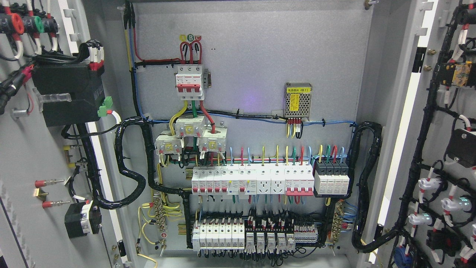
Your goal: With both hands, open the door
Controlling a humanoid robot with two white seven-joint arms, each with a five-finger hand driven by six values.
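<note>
An electrical cabinet stands wide open in the head view. Its left door [22, 156] is swung out to the left, with a black module, lamps and cable looms on its inner face. Its right door [438, 111] is swung out to the right, carrying black wiring and indicator units. Between them the grey back panel [253, 56] shows a red and white main breaker [190, 82], rows of white breakers [253, 180] and terminal blocks. Neither of my hands nor any arm shows in the picture.
Thick black cable looms [126, 163] run from each door into the cabinet. A small metal power supply [298, 101] with a yellow label sits on the panel at the upper right. The cabinet's bottom edge lies along the picture's lower border.
</note>
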